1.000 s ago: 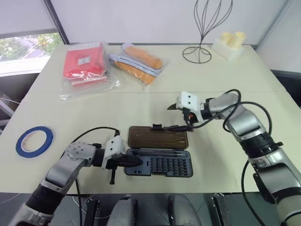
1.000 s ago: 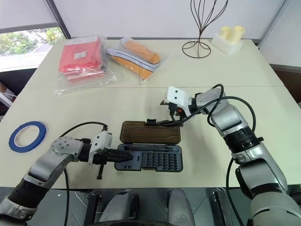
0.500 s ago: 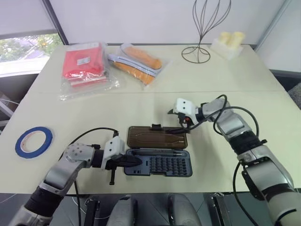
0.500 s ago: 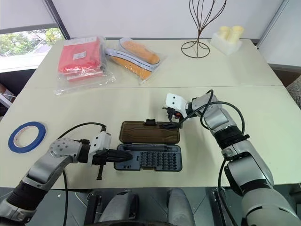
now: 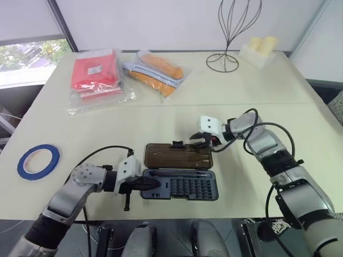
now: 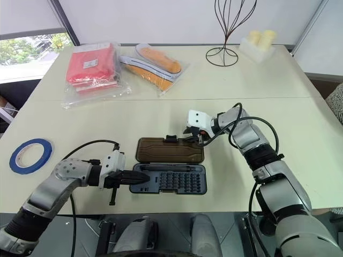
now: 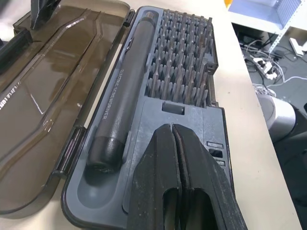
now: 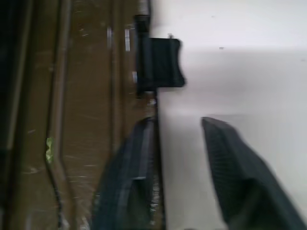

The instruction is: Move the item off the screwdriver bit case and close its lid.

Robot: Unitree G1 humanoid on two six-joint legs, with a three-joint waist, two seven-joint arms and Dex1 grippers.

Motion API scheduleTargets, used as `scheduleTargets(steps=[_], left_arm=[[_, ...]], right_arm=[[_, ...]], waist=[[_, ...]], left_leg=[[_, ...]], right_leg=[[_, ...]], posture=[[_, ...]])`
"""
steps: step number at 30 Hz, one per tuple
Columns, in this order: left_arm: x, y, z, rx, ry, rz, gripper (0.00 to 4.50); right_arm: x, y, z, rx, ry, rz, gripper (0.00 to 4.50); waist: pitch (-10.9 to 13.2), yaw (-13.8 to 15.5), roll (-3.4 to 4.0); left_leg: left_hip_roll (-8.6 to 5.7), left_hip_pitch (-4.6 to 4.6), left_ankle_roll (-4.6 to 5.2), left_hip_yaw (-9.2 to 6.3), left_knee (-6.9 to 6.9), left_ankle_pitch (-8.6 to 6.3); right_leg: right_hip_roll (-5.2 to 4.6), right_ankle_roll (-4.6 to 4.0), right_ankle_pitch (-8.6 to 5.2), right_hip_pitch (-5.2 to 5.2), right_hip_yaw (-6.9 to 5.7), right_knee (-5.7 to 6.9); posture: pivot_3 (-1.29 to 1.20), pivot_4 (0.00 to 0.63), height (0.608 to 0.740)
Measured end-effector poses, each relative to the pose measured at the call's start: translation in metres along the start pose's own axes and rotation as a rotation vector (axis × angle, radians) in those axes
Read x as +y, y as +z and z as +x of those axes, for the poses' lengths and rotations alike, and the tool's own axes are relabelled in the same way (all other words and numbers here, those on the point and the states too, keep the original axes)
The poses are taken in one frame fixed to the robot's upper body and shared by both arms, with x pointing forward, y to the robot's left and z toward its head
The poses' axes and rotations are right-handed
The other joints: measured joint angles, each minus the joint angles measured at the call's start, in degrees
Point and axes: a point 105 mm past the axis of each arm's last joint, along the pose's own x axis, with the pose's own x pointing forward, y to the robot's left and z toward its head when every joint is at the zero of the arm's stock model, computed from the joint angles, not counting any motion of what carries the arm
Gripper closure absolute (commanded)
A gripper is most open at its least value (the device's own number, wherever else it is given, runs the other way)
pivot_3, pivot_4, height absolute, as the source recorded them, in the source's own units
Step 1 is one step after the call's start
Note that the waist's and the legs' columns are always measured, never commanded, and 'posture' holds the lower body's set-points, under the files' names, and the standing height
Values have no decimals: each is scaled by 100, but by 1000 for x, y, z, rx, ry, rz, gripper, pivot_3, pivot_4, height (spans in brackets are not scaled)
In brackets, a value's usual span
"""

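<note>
Smoky-brown and translucent, the lid point(image 5: 179, 155) lies flat and fully open on the pale bench point(image 5: 161, 120), hinged along its near side to the dark blue-grey tray of the screwdriver bit case point(image 5: 180, 186). The tray's near edge lies close to the front edge of the bench. The far edge of the lid, with its small black latch tab point(image 5: 177, 143), faces open bench surface.

The right tool point(image 5: 202, 141) reaches in from the right with the forearm low over the bench and the wrist bent toward the left. It is at the far right corner of the lid. In the right wrist view 1 finger point(image 8: 132, 177) is over the lid's edge and the other is over the bare bench, with a narrow gap between them; I cannot tell if they pinch the edge.

The left tool point(image 5: 146, 183) comes from the left, pointing right and slightly down. Its 2 fingers point(image 7: 158, 182) are pressed together and rest over the left end of the tray, beside the dark screwdriver handle point(image 7: 123, 96).

The blue roll of tape point(image 5: 37, 161) lies well apart at the left edge of the bench. 2 plastic bags, 1 red point(image 5: 96, 72) and 1 orange point(image 5: 155, 69), lie at the far side, and a wire stand point(image 5: 225, 48) is further right.
</note>
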Motion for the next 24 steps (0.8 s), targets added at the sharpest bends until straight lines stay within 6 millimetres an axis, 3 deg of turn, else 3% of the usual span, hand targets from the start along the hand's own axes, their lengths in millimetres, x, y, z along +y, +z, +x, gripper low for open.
scheduleTargets(steps=[8,13,24], left_arm=[[0,-1,0,1,13,-5,4500],[0,-2,0,7,21,-5,4500],[0,-4,-1,6,52,-11,4500]], right_arm=[[2,0,2,17,17,-16,3147],[6,0,7,12,51,-26,4316],[1,2,11,26,78,-87,4316]], waist=[[0,2,0],[0,-6,0],[-1,-30,1]], left_leg=[[0,39,8,0,-8,-5],[4,66,11,-2,-11,-6],[10,85,10,-4,-9,-6]], right_leg=[[0,-1,-1,36,0,0],[3,-2,-1,66,0,-8],[9,-3,-2,82,3,-7]], posture=[[0,150,740],[0,150,740],[0,150,740]])
